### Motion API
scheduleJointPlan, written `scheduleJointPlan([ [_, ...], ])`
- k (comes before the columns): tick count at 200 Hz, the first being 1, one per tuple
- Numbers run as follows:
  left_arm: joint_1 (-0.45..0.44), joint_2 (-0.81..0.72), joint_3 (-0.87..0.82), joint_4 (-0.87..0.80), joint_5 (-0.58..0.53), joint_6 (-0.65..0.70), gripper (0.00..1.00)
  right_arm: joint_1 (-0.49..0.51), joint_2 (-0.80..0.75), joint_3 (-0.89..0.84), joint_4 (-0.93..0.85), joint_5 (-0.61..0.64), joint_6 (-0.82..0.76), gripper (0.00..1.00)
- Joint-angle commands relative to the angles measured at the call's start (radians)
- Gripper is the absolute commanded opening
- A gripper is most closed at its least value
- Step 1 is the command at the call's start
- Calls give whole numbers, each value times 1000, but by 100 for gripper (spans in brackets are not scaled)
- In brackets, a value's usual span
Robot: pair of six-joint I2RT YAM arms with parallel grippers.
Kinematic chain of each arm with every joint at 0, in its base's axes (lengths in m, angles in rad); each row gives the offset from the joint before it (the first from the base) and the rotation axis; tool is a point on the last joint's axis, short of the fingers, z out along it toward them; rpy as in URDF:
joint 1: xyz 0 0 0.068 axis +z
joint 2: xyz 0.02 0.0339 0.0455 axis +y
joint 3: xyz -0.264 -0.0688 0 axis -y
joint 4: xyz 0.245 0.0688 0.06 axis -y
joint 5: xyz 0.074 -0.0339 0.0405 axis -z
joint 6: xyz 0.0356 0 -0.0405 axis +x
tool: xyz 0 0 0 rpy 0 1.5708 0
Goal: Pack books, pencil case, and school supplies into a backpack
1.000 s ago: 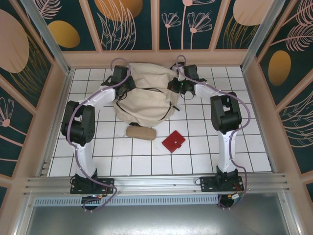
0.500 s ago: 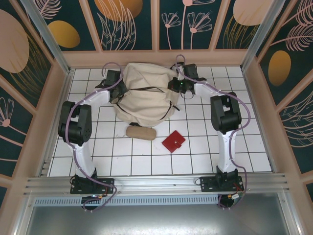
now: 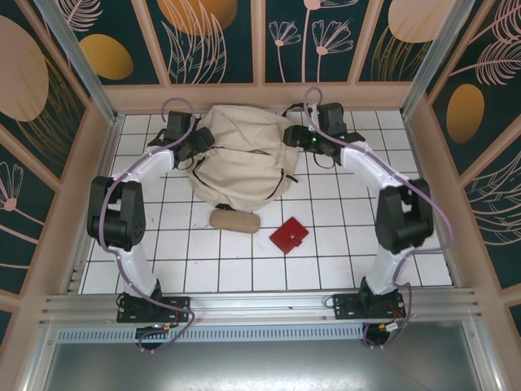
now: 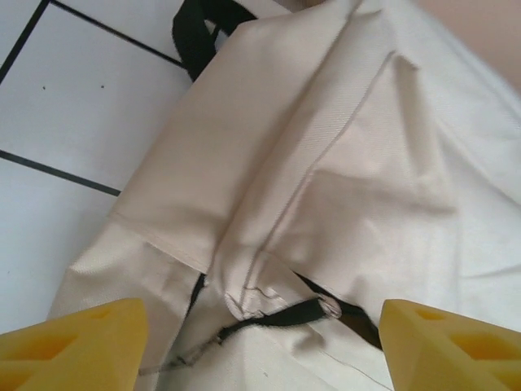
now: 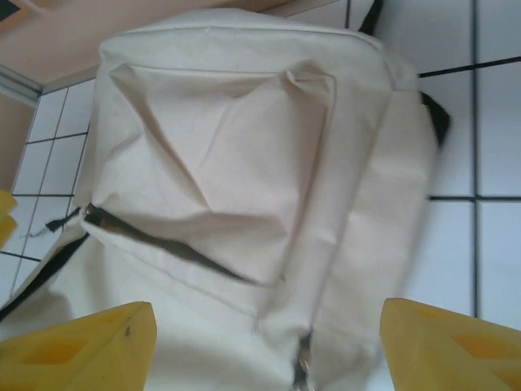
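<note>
Left wrist, right wrist: left pincer (image 4: pixel 260 350) and right pincer (image 5: pixel 264 346) spread open above backpack (image 4: pixel 326 163).

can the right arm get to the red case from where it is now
Probably yes. The red case lies alone on the tiles, apart from the pencil case, nothing on top. The right claw, open beside the backpack, would just have to pull back toward it.

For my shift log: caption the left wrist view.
Open left pincer above the creased beige backpack on the tiled table.
</note>
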Motion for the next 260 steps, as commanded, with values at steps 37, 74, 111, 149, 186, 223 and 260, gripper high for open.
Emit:
scheduleJointPlan([
  [37, 2, -192, -78, -28, 9, 53, 94, 98, -273, -321, -226, 367, 90, 79],
  [74, 2, -243, -107, -35, -22, 63, 99, 278, -294, -381, -308, 410, 190, 80],
  [111, 2, -254, -116, -42, -45, 65, 99, 447, -262, -398, -281, 397, 294, 80],
  [149, 7, -262, -123, -47, -69, 57, 98, 598, -55, -266, -214, 354, 17, 79],
  [186, 56, -278, -136, -69, -59, 41, 99, 599, 116, -111, -164, 334, -206, 86],
  [223, 109, -313, -172, -73, -31, 33, 99, 608, 215, -16, -190, 173, -374, 90],
  [260, 124, -334, -191, -75, -44, 39, 99, 612, 187, -1, -192, 167, -415, 91],
])
